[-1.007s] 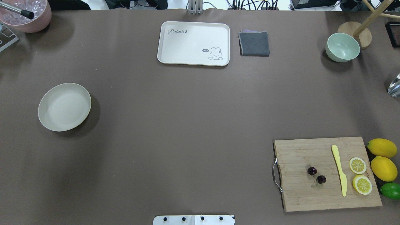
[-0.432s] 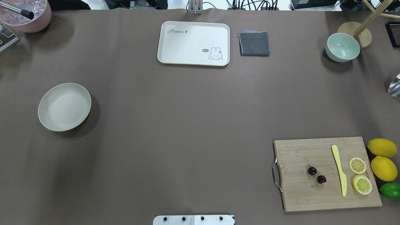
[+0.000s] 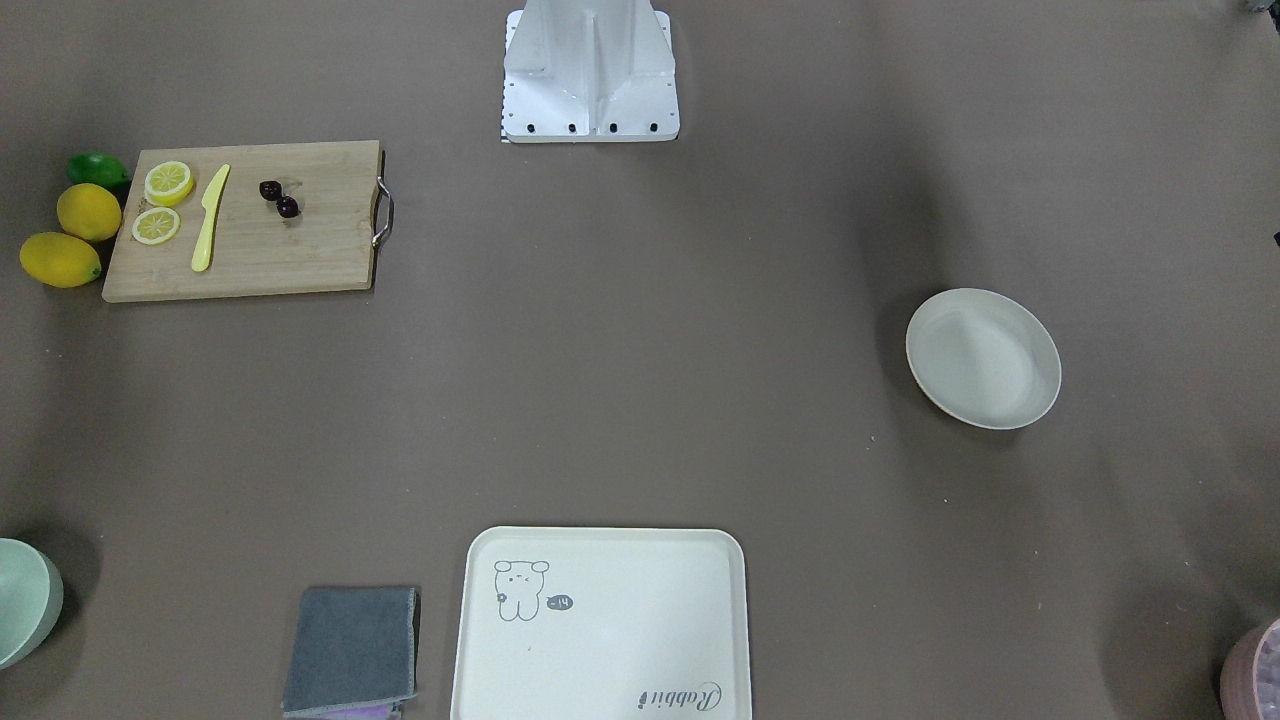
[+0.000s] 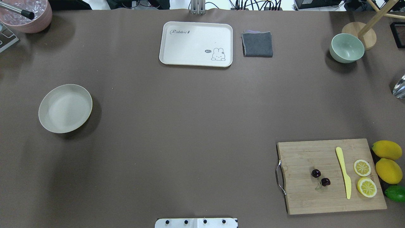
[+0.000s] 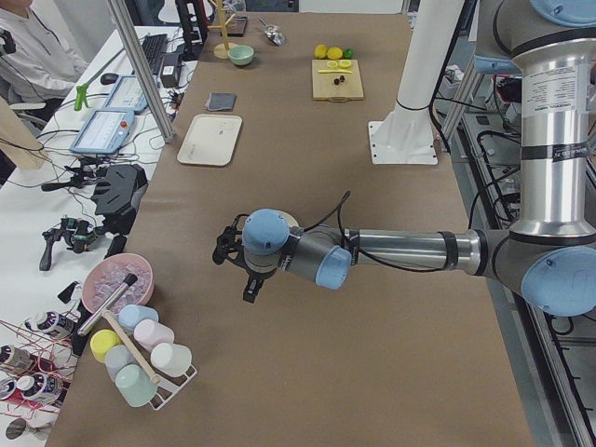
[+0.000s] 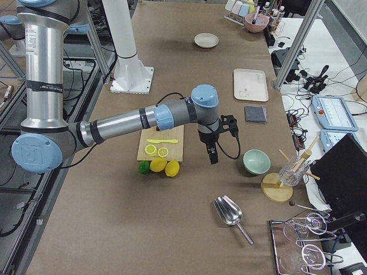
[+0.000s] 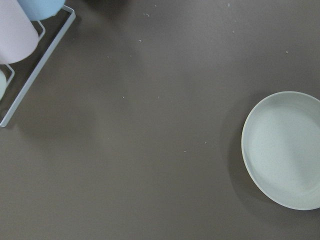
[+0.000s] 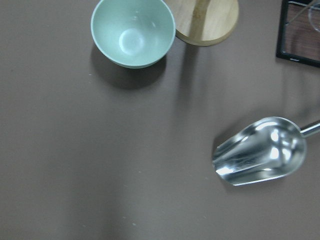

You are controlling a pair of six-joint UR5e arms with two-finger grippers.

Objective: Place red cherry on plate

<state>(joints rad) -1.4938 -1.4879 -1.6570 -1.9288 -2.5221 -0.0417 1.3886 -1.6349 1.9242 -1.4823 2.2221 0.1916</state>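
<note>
Dark red glossy cherry pair (image 4: 325, 181), stem-joined: lying on the bamboo cutting board with steel handle (image 4: 303, 196), between that handle and the yellow plastic knife (image 4: 343, 172). Round off-white plate (image 4: 65, 108): bare, well apart from the board across the counter. Left pincer (image 5: 250, 291): far from the board. Right pincer (image 6: 213, 156): hovering off the board. I cannot tell whether either is parted or clenched.

Risks, as I judge them: the small balls could roll from a pinch, the long carry could shed them, and the knife could get nudged.

Writing: "Rabbit" on the cream rectangular tray (image 4: 196, 44), away from the board. The speech bubble reads "Hi".
</note>
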